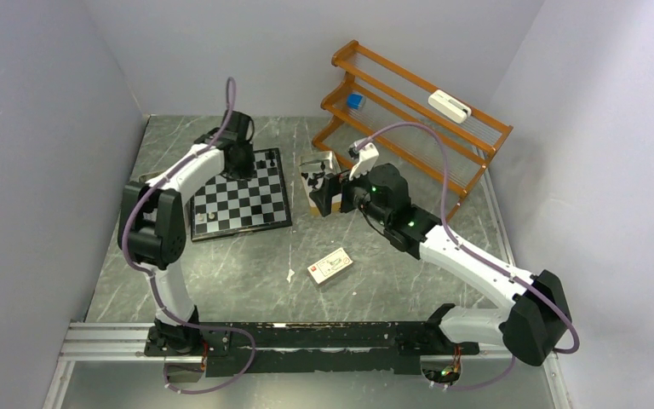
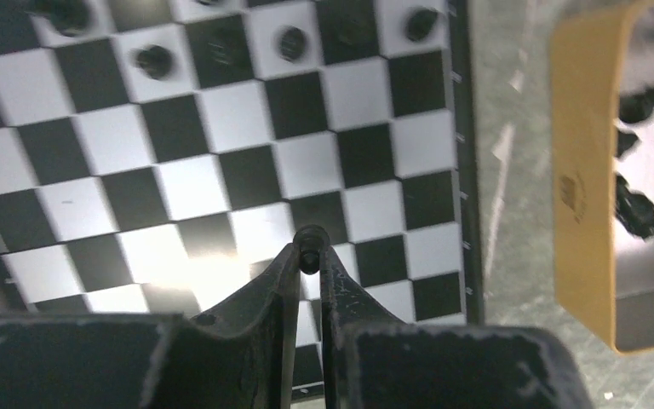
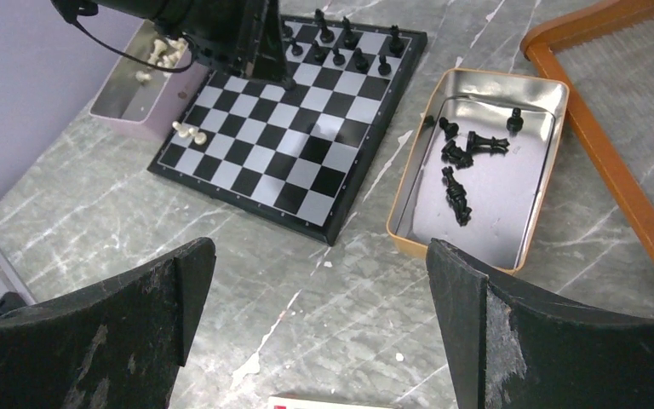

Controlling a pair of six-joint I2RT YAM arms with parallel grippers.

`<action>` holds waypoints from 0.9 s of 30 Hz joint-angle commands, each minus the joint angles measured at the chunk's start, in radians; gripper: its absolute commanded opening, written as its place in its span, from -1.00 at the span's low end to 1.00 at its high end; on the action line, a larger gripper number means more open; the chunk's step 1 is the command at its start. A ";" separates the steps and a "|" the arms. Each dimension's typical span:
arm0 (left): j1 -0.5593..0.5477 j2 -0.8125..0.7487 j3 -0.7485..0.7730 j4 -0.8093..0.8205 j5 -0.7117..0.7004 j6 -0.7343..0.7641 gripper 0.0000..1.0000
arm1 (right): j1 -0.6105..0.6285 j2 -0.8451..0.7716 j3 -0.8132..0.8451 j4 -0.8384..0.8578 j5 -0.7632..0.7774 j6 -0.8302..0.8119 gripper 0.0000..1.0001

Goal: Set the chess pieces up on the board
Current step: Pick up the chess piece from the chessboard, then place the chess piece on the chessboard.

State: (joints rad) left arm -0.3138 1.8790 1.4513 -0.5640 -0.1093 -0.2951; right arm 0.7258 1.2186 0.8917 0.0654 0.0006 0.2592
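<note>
- Far left: a tray [image 3: 119, 102] is sitting just beside the board [image 3: 289, 119] with pale pieces [image 3: 166, 53] piled in it. Only the right wrist cam is really showing this. From the top cam the left arm is mostly covering it.
- The board is lying flat on the desk [image 1: 247, 273], left of centre. Black pieces [image 3: 341, 51] are standing in its far rows, and a couple of pale ones are standing at one edge.
- The left tool [image 2: 309, 256] is clenched on one small black piece [image 2: 310, 241], pinching it by the head over the board. I'm guessing it's gripping up top so the base can go down flat on a square.
- Only the wrist cams are showing that pinch. From above you're just seeing the arm reaching over the board's far side.
- Right of the board, a tin [image 3: 409, 183] is holding loose black ones lying on their sides. That looks like the supply, parked close so trips are short.
- The right tool [image 3: 319, 256] is hanging released, fingers spread wide with nothing between them, looking down at the tin and board. Probably lining up for the tin.
- Far right: a wooden rack [image 1: 417, 119], not part of this.
</note>
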 commanded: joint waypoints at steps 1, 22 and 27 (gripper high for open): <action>0.099 -0.037 0.049 -0.022 -0.017 0.006 -0.65 | -0.001 -0.037 -0.023 0.059 0.032 0.067 1.00; 0.285 0.152 0.202 -0.008 -0.019 0.046 -0.67 | 0.000 -0.014 0.002 0.017 0.051 0.031 1.00; 0.285 0.192 0.223 -0.023 -0.010 0.051 -0.67 | -0.001 -0.010 0.003 0.016 0.054 0.027 1.00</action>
State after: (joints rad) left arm -0.0345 2.0464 1.6287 -0.5743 -0.1394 -0.2646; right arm 0.7258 1.2072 0.8803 0.0769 0.0387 0.3012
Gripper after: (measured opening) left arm 0.171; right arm 0.997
